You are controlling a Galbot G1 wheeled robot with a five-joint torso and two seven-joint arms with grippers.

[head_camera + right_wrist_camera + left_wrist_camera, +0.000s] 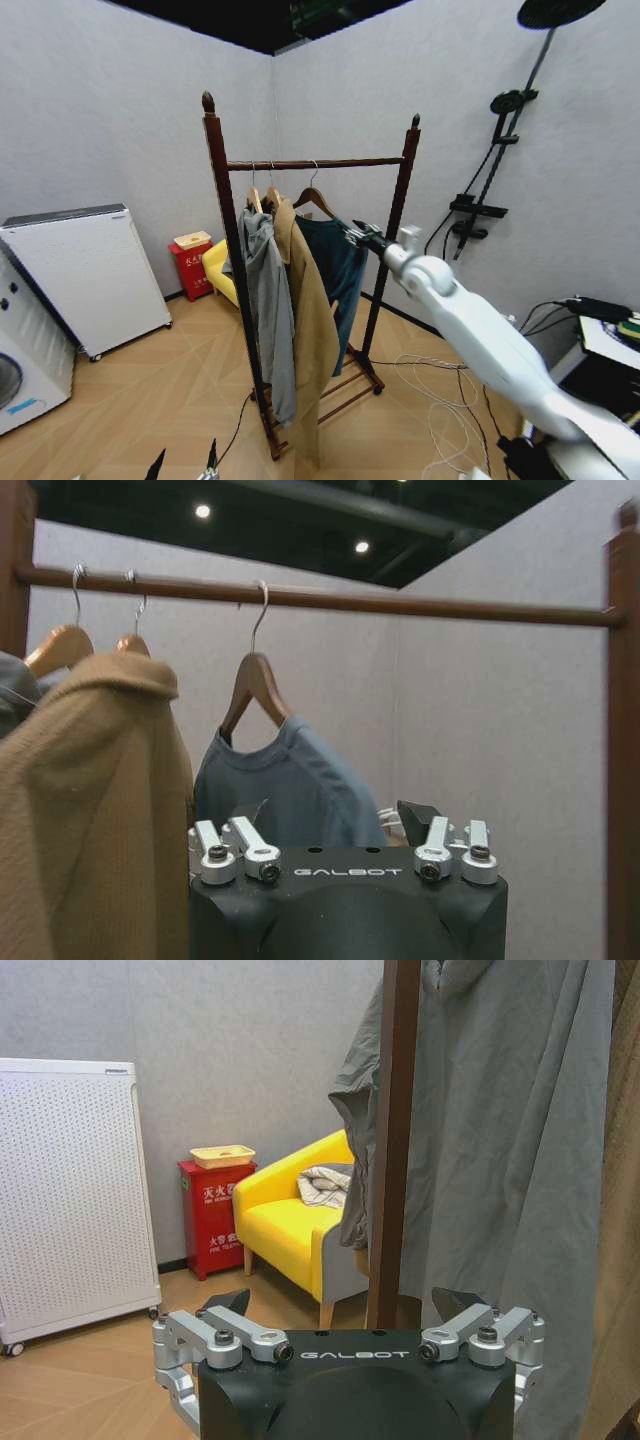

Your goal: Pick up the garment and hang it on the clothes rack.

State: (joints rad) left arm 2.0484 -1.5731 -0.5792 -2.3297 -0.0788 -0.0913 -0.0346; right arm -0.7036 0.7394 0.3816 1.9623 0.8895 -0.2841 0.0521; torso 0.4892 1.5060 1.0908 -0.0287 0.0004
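The garment (335,265), dark teal-blue on a wooden hanger (256,685), hangs by its hook from the top rail (400,605) of the clothes rack (222,200), at the right end of the row. My right gripper (356,236) is stretched out at the garment's shoulder. In the right wrist view the right gripper (330,815) is open, with the garment (290,780) just beyond its fingers. My left gripper (345,1305) is open and empty, low by the rack's near post (393,1140); the left gripper's (183,465) tips show at the head view's bottom edge.
A grey hooded jacket (268,300) and a long tan coat (312,320) hang left of the garment. A yellow armchair (290,1225) and red box (190,268) stand behind the rack. A white cabinet (90,280) stands left; cables (440,400) lie right.
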